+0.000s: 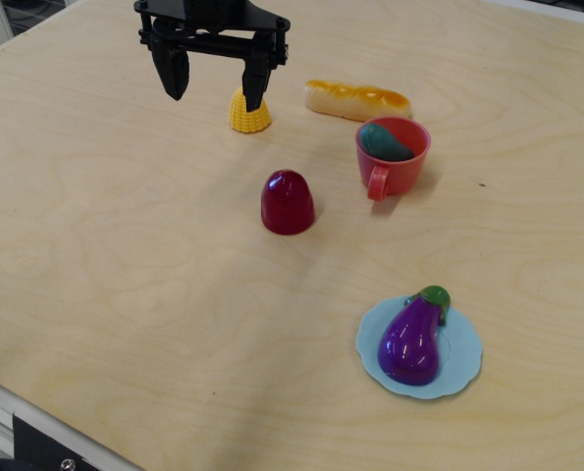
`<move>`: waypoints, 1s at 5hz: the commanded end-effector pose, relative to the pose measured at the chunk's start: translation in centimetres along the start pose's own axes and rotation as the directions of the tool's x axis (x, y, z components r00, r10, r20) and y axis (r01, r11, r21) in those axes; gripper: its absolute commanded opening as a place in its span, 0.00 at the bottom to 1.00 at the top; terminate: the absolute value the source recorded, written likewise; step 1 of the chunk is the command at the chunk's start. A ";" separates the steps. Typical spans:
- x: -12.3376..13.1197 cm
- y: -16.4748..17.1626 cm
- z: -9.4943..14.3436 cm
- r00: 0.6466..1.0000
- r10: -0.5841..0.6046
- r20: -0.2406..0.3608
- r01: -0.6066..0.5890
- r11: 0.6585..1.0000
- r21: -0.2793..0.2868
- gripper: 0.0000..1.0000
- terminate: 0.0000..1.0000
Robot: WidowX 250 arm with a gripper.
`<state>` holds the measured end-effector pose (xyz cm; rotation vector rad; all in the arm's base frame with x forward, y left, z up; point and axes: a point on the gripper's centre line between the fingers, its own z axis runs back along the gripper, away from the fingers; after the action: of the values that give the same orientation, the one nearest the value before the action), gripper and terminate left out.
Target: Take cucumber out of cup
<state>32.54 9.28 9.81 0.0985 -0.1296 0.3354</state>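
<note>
Cucumber [385, 142] inside cup [393, 154], toward the far right part of the bench [125, 275]. Long axis tilted, running from the far-left side of the rim down toward the near-right inner wall; far-left end raised, rounded, level with the rim. Smooth, dark teal plastic, oblong. Lower end hidden by the cup wall.

Cup upright, coral-red plastic, round mouth facing up, loop handle on the near-left side, pointing toward the near edge.

Just behind the cup, toward the far edge: bread [357, 99], a long glossy loaf, yellow with browned top, lying roughly left to right, close to the rim but apparently apart. Left of the bread: corn [248, 114], a short yellow knobbly stub standing on end. Left of and nearer than the cup: dome [288, 202], dark red, smooth, shiny, flat base down, well apart from the handle. Toward the near right corner: plate [465, 364], pale blue, wavy-edged, carrying an eggplant [412, 338], glossy purple with green cap pointing toward the far edge.

Tool [214, 80] black, hanging above the far-left part of the bench, fingers pointing down, spread wide, gripping nothing. Right finger tip in front of the corn's top in this view; contact impossible to judge. Well left of the cup; nothing directly above the cup mouth.

Bench pale plywood with visible grain, rounded far-left corner, metal rail along the near-left edge.
</note>
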 end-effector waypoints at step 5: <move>1.9 -9.1 1.8 0.814 -0.561 0.150 0.580 0.797 -0.167 1.00 0.00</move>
<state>36.74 0.50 9.29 -0.0757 -0.1608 -0.3041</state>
